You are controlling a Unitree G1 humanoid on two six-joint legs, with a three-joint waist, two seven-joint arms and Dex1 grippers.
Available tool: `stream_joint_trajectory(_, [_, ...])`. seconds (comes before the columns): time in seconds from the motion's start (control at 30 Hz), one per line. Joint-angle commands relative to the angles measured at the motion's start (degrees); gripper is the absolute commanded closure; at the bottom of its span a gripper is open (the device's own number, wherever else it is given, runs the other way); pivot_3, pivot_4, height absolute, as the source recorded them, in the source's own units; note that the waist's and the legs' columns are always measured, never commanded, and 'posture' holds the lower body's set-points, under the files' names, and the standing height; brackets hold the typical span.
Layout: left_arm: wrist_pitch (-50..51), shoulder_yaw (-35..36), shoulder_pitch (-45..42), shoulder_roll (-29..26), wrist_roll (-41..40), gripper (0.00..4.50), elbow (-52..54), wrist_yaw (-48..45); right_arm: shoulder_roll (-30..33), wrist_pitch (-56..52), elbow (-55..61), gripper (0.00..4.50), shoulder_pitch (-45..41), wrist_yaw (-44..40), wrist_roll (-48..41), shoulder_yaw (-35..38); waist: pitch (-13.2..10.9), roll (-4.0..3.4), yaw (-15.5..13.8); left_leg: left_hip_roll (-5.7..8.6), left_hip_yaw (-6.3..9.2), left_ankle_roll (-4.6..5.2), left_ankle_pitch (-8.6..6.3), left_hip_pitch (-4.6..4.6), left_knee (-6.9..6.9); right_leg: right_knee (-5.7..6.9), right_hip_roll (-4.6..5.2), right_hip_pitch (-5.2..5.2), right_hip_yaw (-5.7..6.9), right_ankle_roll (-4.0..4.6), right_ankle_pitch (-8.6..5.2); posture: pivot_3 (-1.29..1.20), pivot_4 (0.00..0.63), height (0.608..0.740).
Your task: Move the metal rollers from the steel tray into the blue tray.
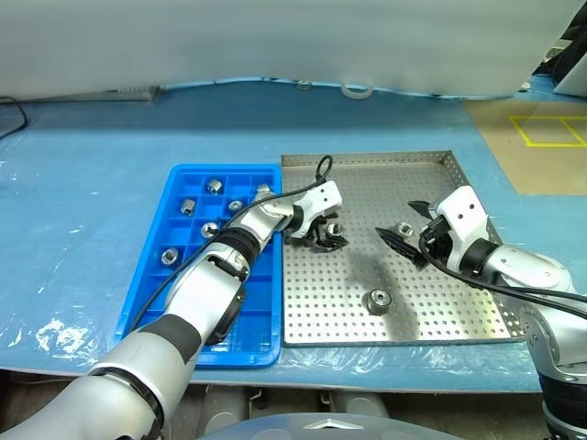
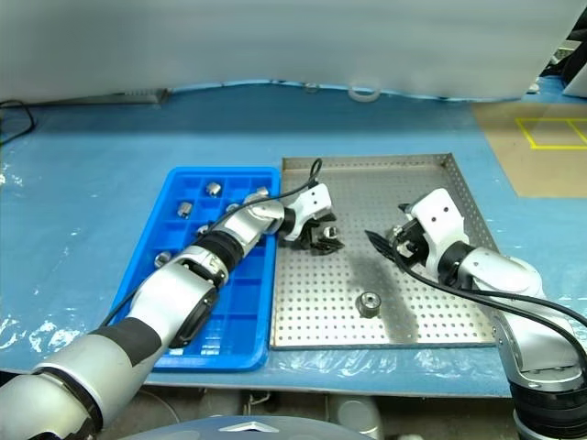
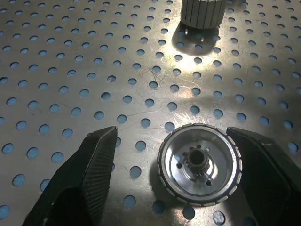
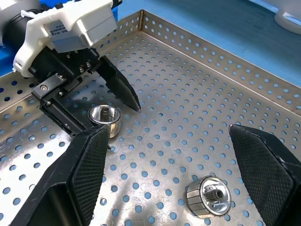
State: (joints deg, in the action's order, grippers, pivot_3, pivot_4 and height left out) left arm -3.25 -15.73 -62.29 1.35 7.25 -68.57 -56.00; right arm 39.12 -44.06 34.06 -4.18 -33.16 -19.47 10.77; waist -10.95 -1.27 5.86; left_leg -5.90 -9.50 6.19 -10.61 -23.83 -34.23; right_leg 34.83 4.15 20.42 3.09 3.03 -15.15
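From my head, my left gripper (image 1: 326, 236) straddles 1 of the metal rollers (image 1: 335, 228) on the steel tray (image 1: 431, 316); at my left wrist, fingers (image 3: 96, 165) spread, 1 nearly touching; off-centre closing could skid it; my right gripper (image 4: 174, 174) gapes, empty.

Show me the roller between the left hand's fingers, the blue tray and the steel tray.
Roller (image 3: 200, 169): left wrist view, its hollow top face.
Blue tray (image 1: 260, 344): left eye view, bare compartments near its front right corner.
Steel tray (image 1: 367, 160): left eye view, far rim.
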Motion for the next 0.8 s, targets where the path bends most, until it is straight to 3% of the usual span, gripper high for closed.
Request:
stream_joint_trajectory(0.03, [0.38, -0.12, 1.26, -0.15, 1.25, 1.87, -1.03, 0.57, 0.17, 0.38, 2.64, 0.23, -0.04, 0.49, -0.72, 0.60, 0.01, -0.01, 0.07, 0.00, -0.01, 0.02, -0.01, 0.00, 0.00, -0.02, 0.00, -0.01, 0.00, 0.00, 0.00, -0.57, 0.150, 0.740])
stream_joint_trajectory(0.07, [-0.32, -0.47, 1.37, -0.26, 1.69, 2.17, -0.87, 0.11, 0.21, 0.43, 2.62, 0.23, -0.02, 0.52, -0.75, 0.53, 0.01, -0.01, 0.11, 0.00, -0.01, 0.04, -0.02, 0.00, 0.00, -0.03, 0.01, -0.02, 0.00, 0.00, 0.00, -0.57, 0.150, 0.740])
stream_joint_trajectory(0.17, [-2.04, -0.42, 1.94, -0.24, 1.69, 2.17, -0.26, -2.31, 0.35, 0.62, 2.44, 0.23, -0.12, 0.65, -0.67, 0.17, 0.00, -0.01, 0.55, 0.01, -0.01, 0.05, -0.03, 0.00, 0.00, -0.04, 0.02, -0.03, 0.00, 0.00, 0.00, -0.57, 0.150, 0.740])
stream_joint_trajectory(0.27, [-2.75, -0.56, 2.10, -0.23, 2.76, 2.79, -0.57, -0.25, 0.38, 0.71, 2.31, 0.23, -0.19, 0.76, -0.75, 0.13, 0.00, -0.01, 1.00, 0.02, -0.02, 0.05, -0.04, 0.02, 0.00, -0.07, 0.03, -0.07, 0.00, 0.00, 0.00, -0.57, 0.150, 0.740])
stream_joint_trajectory(0.37, [-2.89, 0.06, 1.95, -0.41, 2.55, 2.79, -0.36, -0.52, 0.43, 0.73, 2.32, 0.23, 0.02, 0.71, -0.93, 0.27, 0.00, -0.01, 1.22, 0.05, -0.02, 0.06, -0.05, 0.04, 0.00, -0.11, 0.04, -0.11, 0.00, 0.00, 0.00, -0.57, 0.150, 0.740])
stream_joint_trajectory(0.5, [-5.21, 4.80, 2.01, -1.18, -3.47, 2.79, 5.30, -6.14, 0.41, 0.83, 2.19, 0.23, -0.05, 0.65, -1.24, 0.10, -0.02, 0.01, 1.33, 0.07, -0.02, 0.10, -0.07, 0.02, 0.00, -0.14, 0.06, -0.09, 0.00, 0.00, 0.00, -0.55, 0.150, 0.740])
stream_joint_trajectory(0.67, [-0.77, 8.61, 6.63, -6.01, -11.36, 2.79, 22.59, -13.89, 0.33, 1.22, 1.99, 0.23, -3.24, -1.13, -3.27, -0.96, -0.03, 0.02, 1.47, 0.06, -0.02, 0.13, -0.06, -0.63, 0.02, 0.04, 0.07, 0.60, 0.00, -0.01, 0.02, -0.50, 0.150, 0.740])
stream_joint_trajectory(0.8, [11.07, 10.24, 13.03, -13.09, -16.99, 2.79, 42.64, -15.68, 1.02, 2.05, -0.02, 0.23, -6.44, -3.85, -4.08, -3.00, -0.03, 0.03, 1.16, 0.03, -0.03, 0.12, -0.05, -0.78, 0.02, 0.41, 0.08, 0.89, 0.02, -0.02, 0.02, -0.43, 0.150, 0.740])
